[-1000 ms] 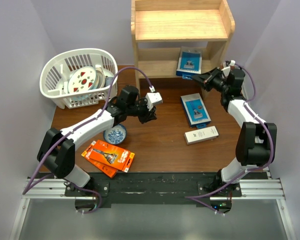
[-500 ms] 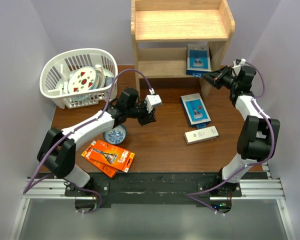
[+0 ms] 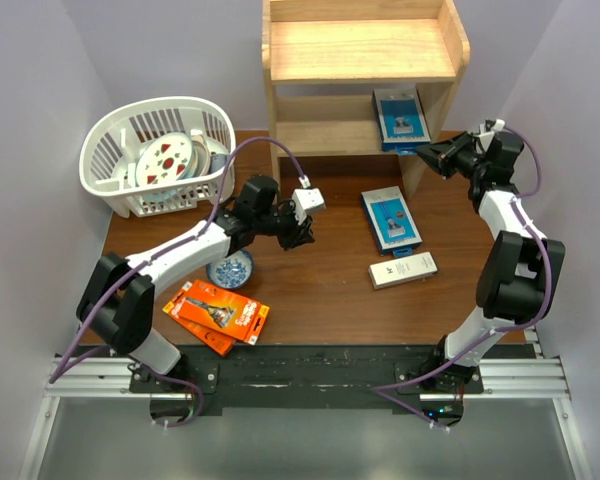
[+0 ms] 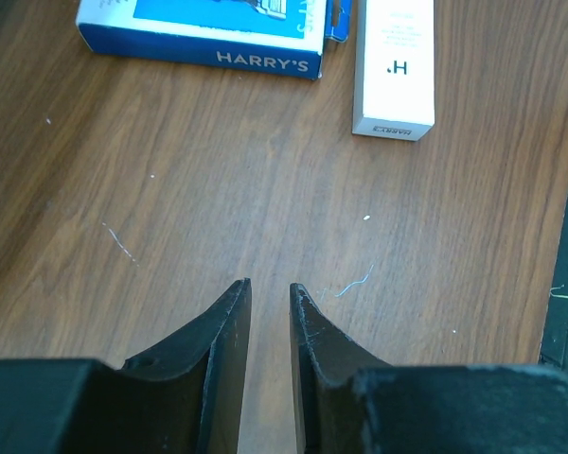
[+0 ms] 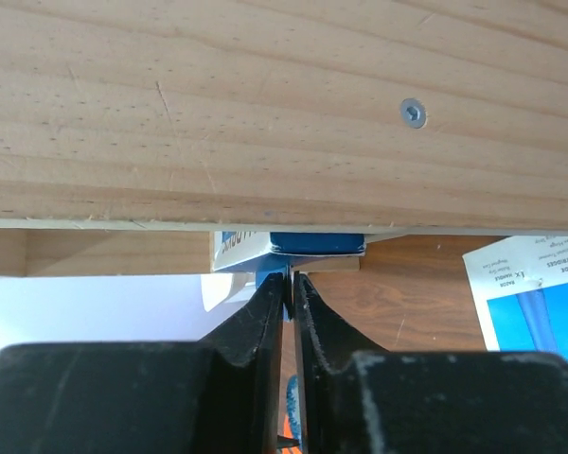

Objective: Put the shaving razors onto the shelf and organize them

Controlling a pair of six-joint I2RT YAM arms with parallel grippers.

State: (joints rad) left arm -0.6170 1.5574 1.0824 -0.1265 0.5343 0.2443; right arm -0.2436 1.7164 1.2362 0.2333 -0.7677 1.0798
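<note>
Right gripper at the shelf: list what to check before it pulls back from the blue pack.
1. Shelved blue pack on the shelf's lower tier: ok.
2. Right gripper let go of it: cannot tell; its fingers stand nearly together at the pack's edge.
3. Left gripper empty: ok; narrow gap, nothing between.
4. All packs shelved: not ok; second blue pack, white box and orange packs lie on the table.

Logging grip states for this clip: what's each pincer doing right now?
Left pincer: slightly open, empty.
Right pincer: nearly closed at the edge of the blue razor pack; grip cannot be told.
</note>
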